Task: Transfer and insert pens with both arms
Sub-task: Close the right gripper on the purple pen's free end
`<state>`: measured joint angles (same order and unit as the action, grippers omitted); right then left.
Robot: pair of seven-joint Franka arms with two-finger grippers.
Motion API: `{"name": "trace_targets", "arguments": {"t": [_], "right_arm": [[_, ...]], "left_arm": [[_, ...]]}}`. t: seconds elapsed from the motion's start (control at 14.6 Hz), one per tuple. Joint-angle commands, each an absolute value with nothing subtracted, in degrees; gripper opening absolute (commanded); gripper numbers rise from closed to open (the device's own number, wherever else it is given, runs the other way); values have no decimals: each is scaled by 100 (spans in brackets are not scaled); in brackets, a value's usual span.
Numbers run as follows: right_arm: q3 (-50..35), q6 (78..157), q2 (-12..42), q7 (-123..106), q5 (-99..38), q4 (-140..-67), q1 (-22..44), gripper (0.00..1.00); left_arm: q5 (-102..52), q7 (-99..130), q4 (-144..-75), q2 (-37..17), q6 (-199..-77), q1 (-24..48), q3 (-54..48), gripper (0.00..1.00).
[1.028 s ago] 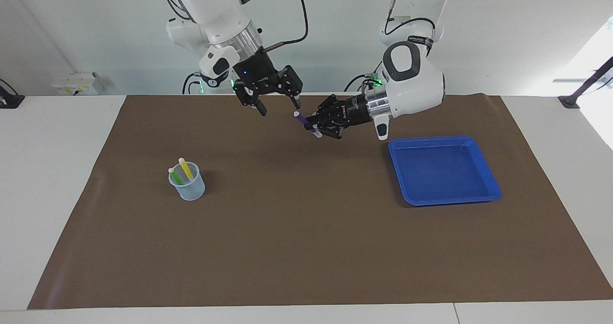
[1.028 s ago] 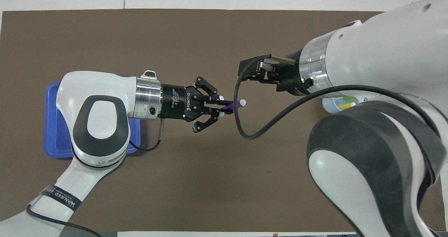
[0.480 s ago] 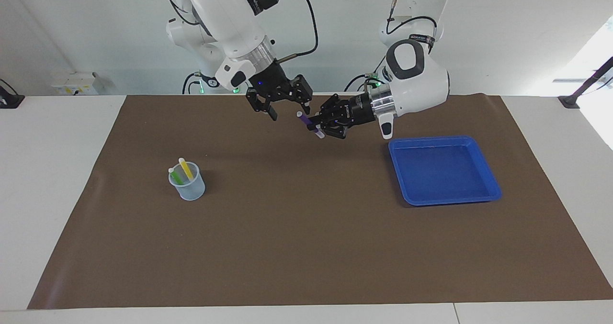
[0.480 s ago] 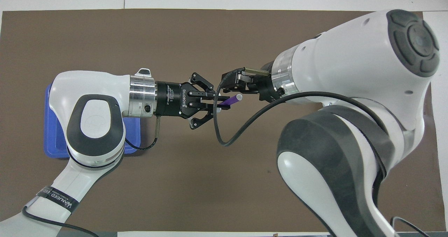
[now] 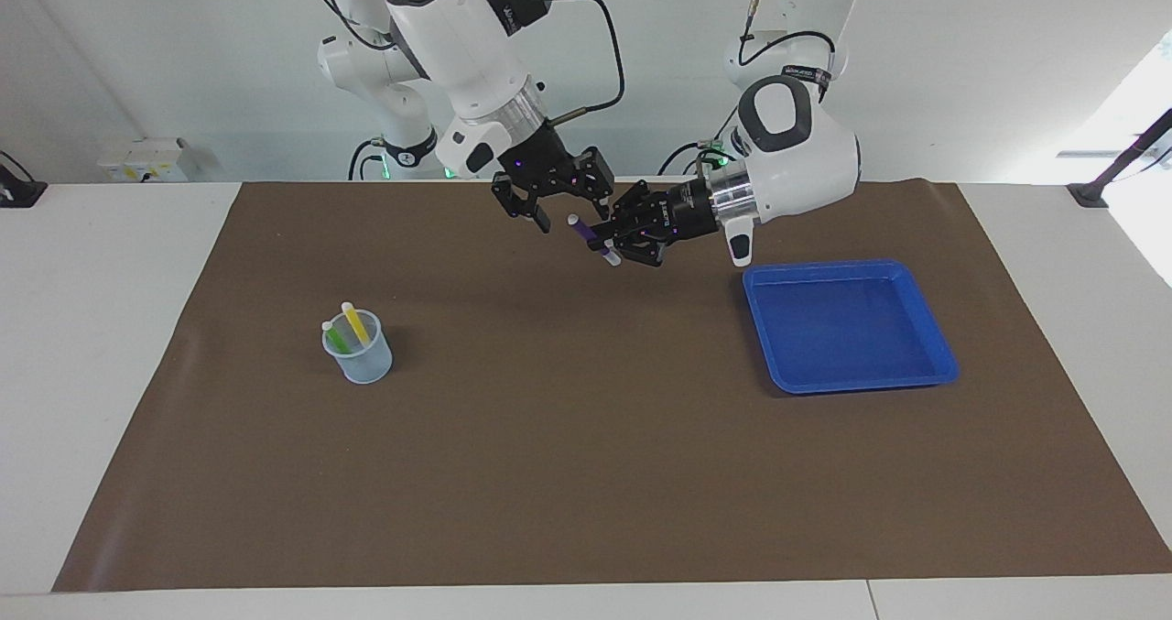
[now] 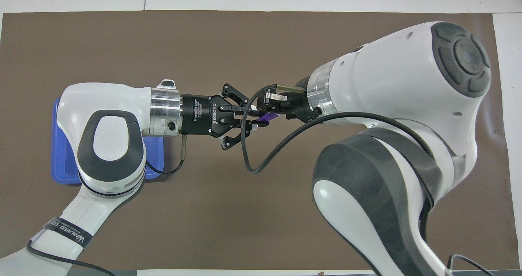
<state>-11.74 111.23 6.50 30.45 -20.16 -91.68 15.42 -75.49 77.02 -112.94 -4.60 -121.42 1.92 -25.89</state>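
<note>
My left gripper (image 5: 600, 241) is shut on the purple pen (image 5: 581, 230) and holds it tilted in the air over the mat's middle, on the robots' side. The pen's pale upper cap points toward my right gripper (image 5: 572, 212), which is open, its fingers on either side of that cap end. In the overhead view the left gripper (image 6: 256, 120) and the right gripper (image 6: 270, 106) meet tip to tip, with a short piece of the purple pen (image 6: 269, 116) showing between them. The green pen (image 5: 335, 338) and yellow pen (image 5: 353, 323) stand in a clear cup (image 5: 362, 356).
A blue tray (image 5: 847, 322) lies on the brown mat (image 5: 586, 473) toward the left arm's end; part of it shows under the left arm in the overhead view (image 6: 61, 145). The cup stands toward the right arm's end and is hidden by the right arm in the overhead view.
My right gripper has moved across to the left gripper, and its open fingers now flank the purple pen's cap end. The left gripper has stayed nearly still with the pen.
</note>
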Motion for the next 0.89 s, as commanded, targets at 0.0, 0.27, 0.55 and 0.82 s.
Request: {"name": "trace_targets", "arguments": {"t": [0.0,0.27,0.55,0.82], "right_arm": [[-1178,11328,554,3094,-2162,-9377,1512,1],[-1178,11470,554,3103,-2162,-9404,1512,0],[-1169,11487,571,3059,-2110,-9387,1442,0],[-1151,11417,571,2962,-1664,-9396,1240,0]], "left_arm": [[-7717,7646,-11461,-272,-12208,193,-2566,0],[-7760,7655,-11461,-237,-12243,193,-2566,0],[-7778,7734,-11461,-202,-12558,211,-2558,100],[-7778,7813,-11470,-167,-12586,185,-2549,100]]}}
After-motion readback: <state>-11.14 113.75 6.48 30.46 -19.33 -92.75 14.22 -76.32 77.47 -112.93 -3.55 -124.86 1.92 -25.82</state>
